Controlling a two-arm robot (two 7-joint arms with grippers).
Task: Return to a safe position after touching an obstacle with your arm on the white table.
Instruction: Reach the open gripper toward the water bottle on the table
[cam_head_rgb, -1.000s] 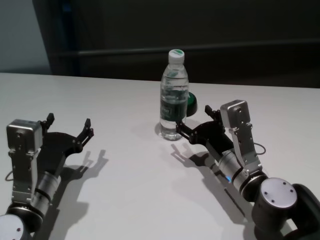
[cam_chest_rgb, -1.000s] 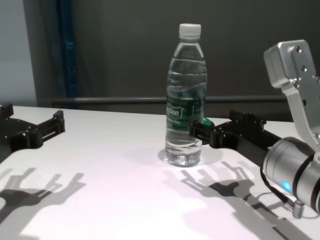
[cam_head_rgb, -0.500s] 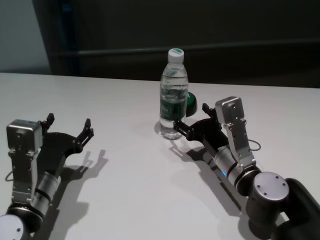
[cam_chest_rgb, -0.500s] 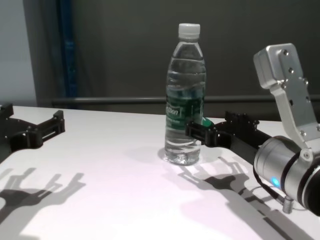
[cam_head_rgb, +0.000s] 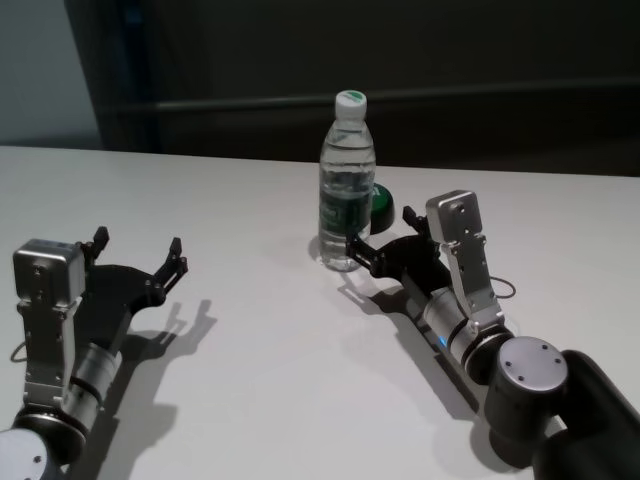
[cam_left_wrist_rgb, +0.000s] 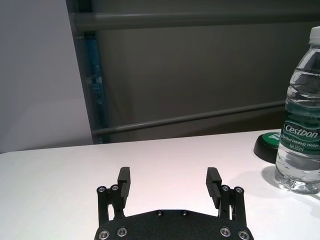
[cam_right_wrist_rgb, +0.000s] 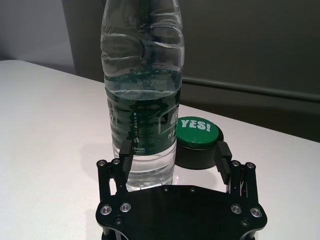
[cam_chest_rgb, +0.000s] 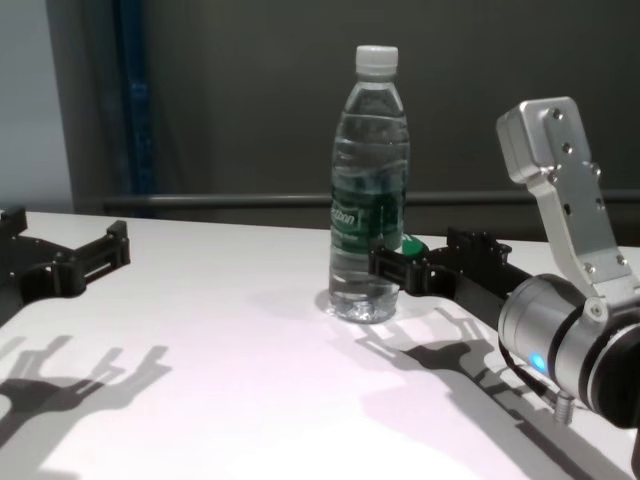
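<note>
The left gripper (cam_head_rgb: 137, 254) hovers parted over the white table (cam_head_rgb: 250, 380); mid-table stands the obstacle (cam_head_rgb: 346, 185), a clear water bottle (white cap, dark green label), upright; the right gripper (cam_head_rgb: 381, 237), fingers spread, touches its base.

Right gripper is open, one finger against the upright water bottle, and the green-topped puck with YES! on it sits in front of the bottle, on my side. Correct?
Not quite. The green-topped puck sits behind the water bottle, on the far side from the robot; the right wrist view shows it past the bottle. The rest holds: the right gripper is open, one finger against the upright bottle.
</note>
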